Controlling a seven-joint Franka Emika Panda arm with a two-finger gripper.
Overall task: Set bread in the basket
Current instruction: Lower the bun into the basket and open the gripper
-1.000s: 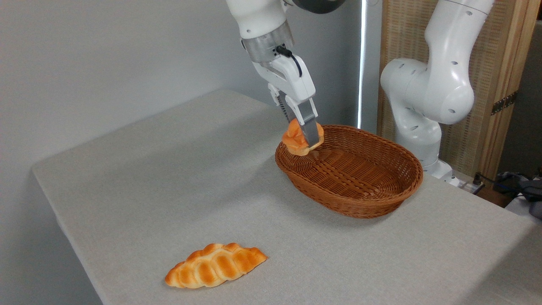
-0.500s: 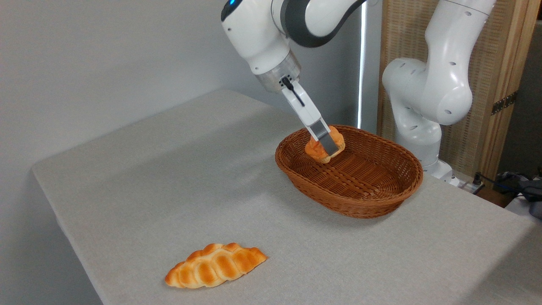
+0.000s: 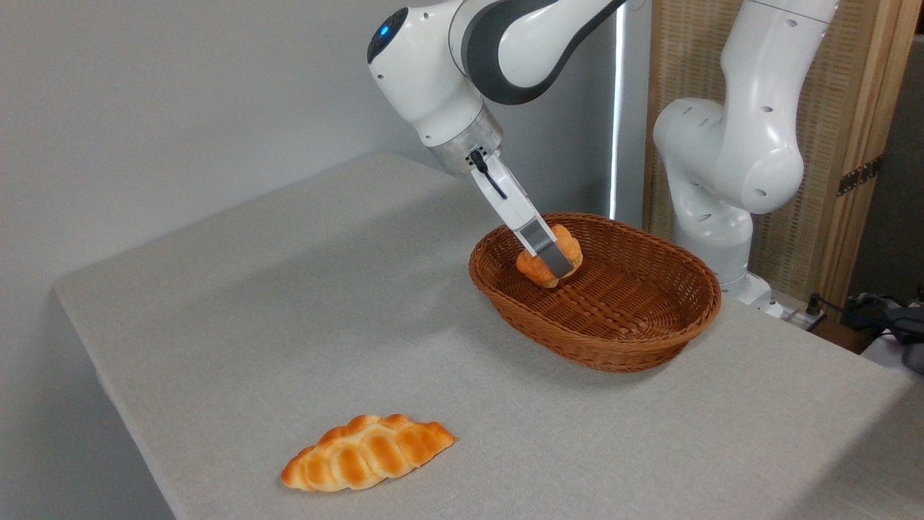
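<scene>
Lowered a little since half a second ago, and shifted slightly toward nine o'clock: gripper and bread now deeper inside the basket, below rim height on the near-left side; a full second ago, held above the rim at the basket's nine o'clock edge; since then, carried inward and down.

Opening around the bread, one grey finger crossing its front, the other hidden behind; bun loose between them, golden-orange, lumpy on top; tilted along with the slanted gripper, pointing down toward four o'clock from the wrist.

Sitting in the basket's ten o'clock portion, close to the woven floor; touching it or just above, cannot tell; near the inner wall at nine o'clock, well apart from the far rim at three o'clock.

Resting on the grey table, toward its two o'clock area: the basket, oval, reddish-brown wicker, otherwise holding nothing visible.

Lying alone near the table's front edge at seven o'clock from the basket, well apart from it: braided loaf, pointed at both ends, unmoved across all three moments.

Standing behind the basket at one o'clock: white arm base, in front of a slatted wooden screen.
</scene>
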